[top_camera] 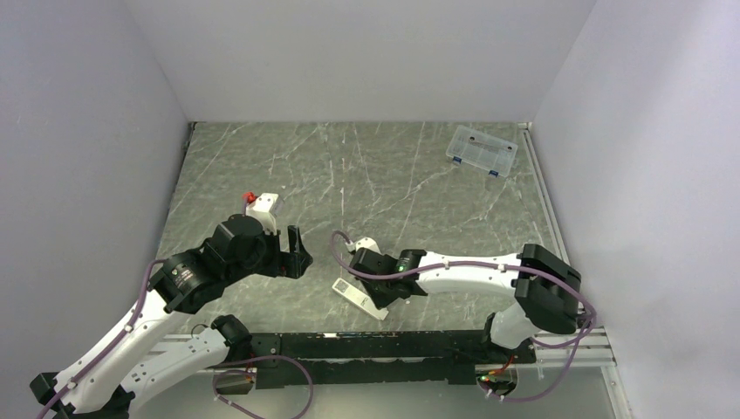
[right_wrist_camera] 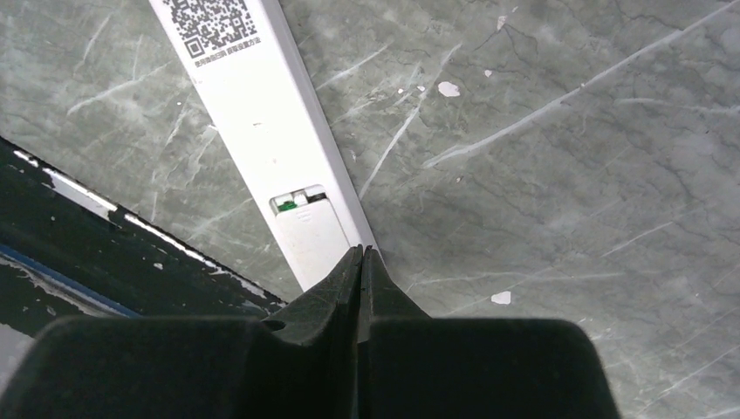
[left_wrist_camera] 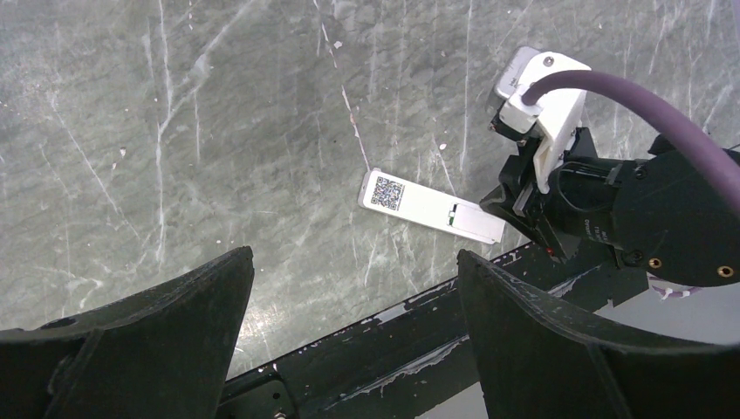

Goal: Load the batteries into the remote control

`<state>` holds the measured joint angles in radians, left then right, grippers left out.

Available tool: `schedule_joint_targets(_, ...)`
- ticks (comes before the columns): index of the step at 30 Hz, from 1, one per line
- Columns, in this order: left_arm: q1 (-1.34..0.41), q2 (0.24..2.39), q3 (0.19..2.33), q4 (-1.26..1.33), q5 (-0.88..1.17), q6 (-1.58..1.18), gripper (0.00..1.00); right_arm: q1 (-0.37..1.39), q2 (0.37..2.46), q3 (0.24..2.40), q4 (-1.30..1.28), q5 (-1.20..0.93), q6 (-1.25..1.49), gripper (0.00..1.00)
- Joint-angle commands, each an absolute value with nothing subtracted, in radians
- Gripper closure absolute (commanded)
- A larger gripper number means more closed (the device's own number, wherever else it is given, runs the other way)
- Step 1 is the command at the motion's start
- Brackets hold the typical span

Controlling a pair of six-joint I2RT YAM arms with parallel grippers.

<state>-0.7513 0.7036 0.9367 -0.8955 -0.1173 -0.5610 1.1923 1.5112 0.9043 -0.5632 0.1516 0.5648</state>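
The remote control [top_camera: 358,298] lies flat near the table's front edge, its QR-code back face up [right_wrist_camera: 229,52]. Its small white battery cover [right_wrist_camera: 314,240] sits in the recess. A sliver of green [right_wrist_camera: 284,205] shows in the gap above the cover; otherwise the batteries are hidden. My right gripper [right_wrist_camera: 361,251] is shut with nothing between its fingers, and its tips rest at the cover end's right edge [left_wrist_camera: 504,208]. My left gripper [left_wrist_camera: 355,256] hangs open and empty to the left of the remote [left_wrist_camera: 428,206], apart from it [top_camera: 298,255].
A clear compartment box [top_camera: 481,150] stands at the back right corner. The black mounting rail [top_camera: 366,345] runs along the front edge just below the remote. White walls close in the table on three sides.
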Motion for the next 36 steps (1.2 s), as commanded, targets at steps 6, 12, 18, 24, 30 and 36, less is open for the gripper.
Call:
schedule_joint_targets(6, -0.751, 0.693, 0.937, -0.865, -0.109, -0.549, 0.07, 1.184, 1.538, 0.937, -0.525, 0.162, 0.551, 0.95)
schedule_joint_targets(12, -0.751, 0.693, 0.937, -0.865, -0.11, -0.548, 0.07, 1.184, 1.544, 0.937, -0.519, 0.15, 0.546, 0.95)
schedule_joint_targets(18, -0.752, 0.692, 0.937, -0.865, -0.11, -0.549, 0.07, 1.184, 1.547, 0.938, -0.513, 0.135, 0.539, 0.96)
schedule_joint_targets(24, -0.751, 0.69, 0.937, -0.864, -0.112, -0.549, 0.07, 1.184, 1.553, 0.945, -0.509, 0.121, 0.531, 0.96)
schedule_joint_targets(30, -0.752, 0.688, 0.937, -0.866, -0.112, -0.549, 0.07, 1.187, 1.563, 0.952, -0.506, 0.105, 0.525, 0.96)
schedule_joint_targets(36, -0.75, 0.685, 0.937, -0.867, -0.112, -0.548, 0.07, 1.19, 1.564, 0.961, -0.519, 0.123, 0.526, 0.96)
